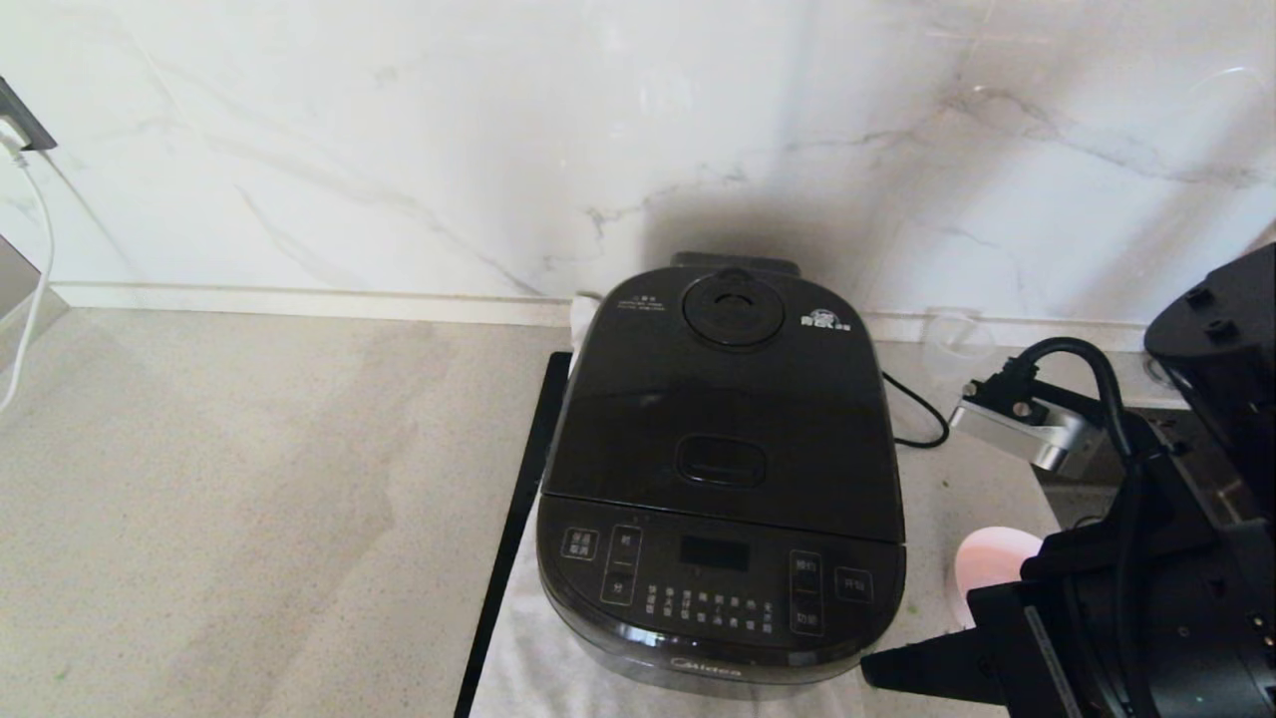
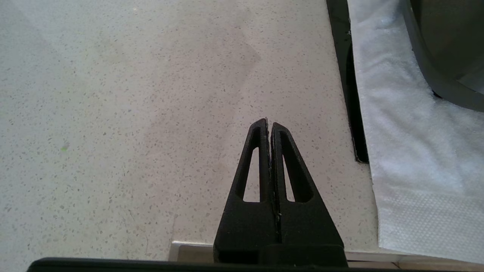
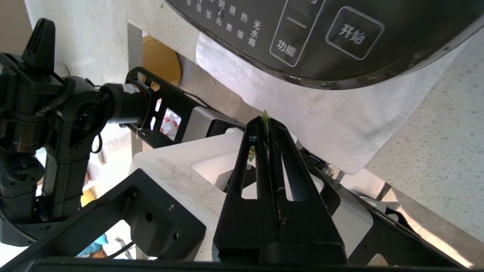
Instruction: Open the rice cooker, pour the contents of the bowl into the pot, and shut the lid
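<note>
The black rice cooker (image 1: pixel 723 479) stands on a white cloth with its lid (image 1: pixel 723 399) down, so the pot is hidden. The oblong latch button (image 1: pixel 720 461) sits mid-lid. The small bowl (image 1: pixel 989 560) stands right of the cooker, half hidden behind my right arm; the pink inside that shows holds no green bits. My right gripper (image 1: pixel 869 666) is low at the cooker's front right corner, below its button panel (image 3: pixel 340 37). It is shut, with a small green bit (image 3: pixel 265 115) stuck at its tips (image 3: pixel 267 119). My left gripper (image 2: pixel 269 122) is shut over bare counter left of the cooker.
A white cloth (image 2: pixel 408 132) on a black mat (image 1: pixel 518 499) lies under the cooker. A clear plastic cup (image 1: pixel 957 339) and the cooker's cable (image 1: pixel 912 409) are behind the bowl. The marble wall runs along the back. A wide stretch of speckled counter (image 1: pixel 249 499) lies to the left.
</note>
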You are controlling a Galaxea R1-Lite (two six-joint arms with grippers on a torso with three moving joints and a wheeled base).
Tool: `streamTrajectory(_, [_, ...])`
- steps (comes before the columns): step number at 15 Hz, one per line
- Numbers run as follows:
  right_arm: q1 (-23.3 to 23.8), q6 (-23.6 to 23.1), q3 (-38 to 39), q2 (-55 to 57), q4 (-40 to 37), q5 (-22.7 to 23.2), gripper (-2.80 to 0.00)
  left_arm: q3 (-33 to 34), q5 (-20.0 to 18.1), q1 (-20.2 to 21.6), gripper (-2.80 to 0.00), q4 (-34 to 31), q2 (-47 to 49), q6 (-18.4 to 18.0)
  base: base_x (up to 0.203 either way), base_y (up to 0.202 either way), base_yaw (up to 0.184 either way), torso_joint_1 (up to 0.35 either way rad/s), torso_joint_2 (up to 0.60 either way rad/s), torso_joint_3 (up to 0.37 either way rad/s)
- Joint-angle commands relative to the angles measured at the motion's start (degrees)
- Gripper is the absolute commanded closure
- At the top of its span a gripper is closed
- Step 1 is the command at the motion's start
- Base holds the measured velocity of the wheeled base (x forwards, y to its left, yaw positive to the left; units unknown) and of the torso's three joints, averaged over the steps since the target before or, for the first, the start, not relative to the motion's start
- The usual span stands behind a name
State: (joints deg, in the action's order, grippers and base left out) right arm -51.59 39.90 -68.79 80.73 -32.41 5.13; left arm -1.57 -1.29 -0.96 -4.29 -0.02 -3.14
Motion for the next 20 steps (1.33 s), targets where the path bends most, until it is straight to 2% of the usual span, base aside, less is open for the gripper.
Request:
streamTrajectory(1, [-0.26, 0.24, -0.11, 1.19, -0.11, 0.34, 0.00, -0.01, -0.03, 0.00, 0.00, -0.02, -0.06, -0.02, 0.000, 0.000, 0.000, 0.000, 0.00, 0.000])
streamTrajectory(10, [-1.23, 0.35, -1.35, 1.44, -0.03, 0.32, 0.00, -0.01, -0.03, 0.00, 0.00, -0.02, -0.02, -0.02, 0.000, 0.000, 0.000, 0.000, 0.00, 0.000])
streamTrajectory(20, [3.29, 0.27, -2.74, -0.32, 0.06, 1.00, 0.00, -0.01, -0.03, 0.00, 0.00, -0.02, 0.00, -0.02, 0.000, 0.000, 0.000, 0.000, 0.00, 0.000])
